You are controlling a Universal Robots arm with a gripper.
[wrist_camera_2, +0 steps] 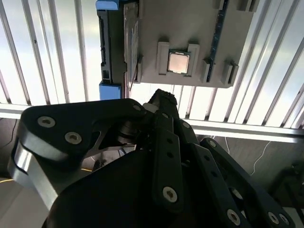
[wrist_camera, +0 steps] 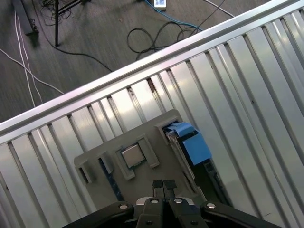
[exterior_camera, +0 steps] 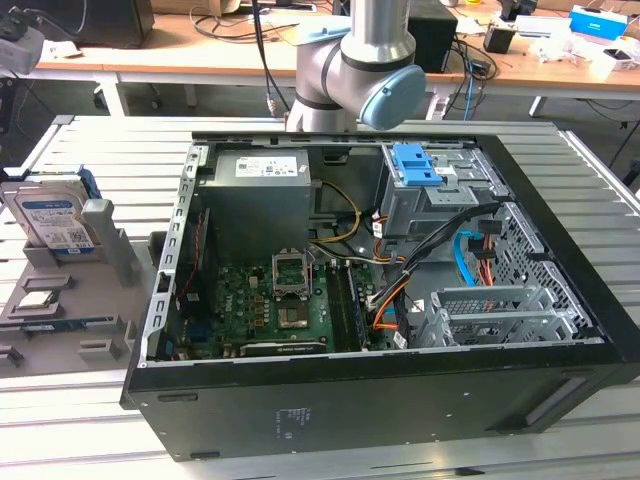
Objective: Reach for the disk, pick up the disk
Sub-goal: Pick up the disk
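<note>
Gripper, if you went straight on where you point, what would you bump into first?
Probably the grey holder: in the first wrist view the gripper points at it, between the processor chip and the disk. Depth is unclear, so it might clip the disk.

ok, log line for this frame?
phase: reach | gripper: over holder, jaws shut, empty | disk: on edge in holder, untouched | chip: in holder
</note>
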